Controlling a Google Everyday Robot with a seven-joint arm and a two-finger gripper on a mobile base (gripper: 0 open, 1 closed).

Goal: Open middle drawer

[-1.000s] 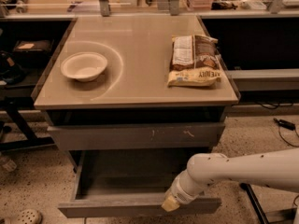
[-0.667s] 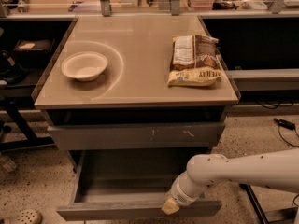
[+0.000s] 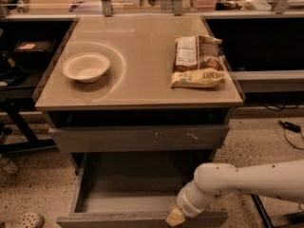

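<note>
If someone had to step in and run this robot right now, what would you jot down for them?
Gripper: low in the view, at the front edge of the middle drawer, right of its centre. Whether it grips the edge cannot be told.
Middle drawer: pulled well out, its grey inside showing.
Scratched drawer above it: shut.
Bowl and bag: on the cabinet top, away from the arm.
Done: the drawer looks open.
Left: probably only to back the arm away.
</note>
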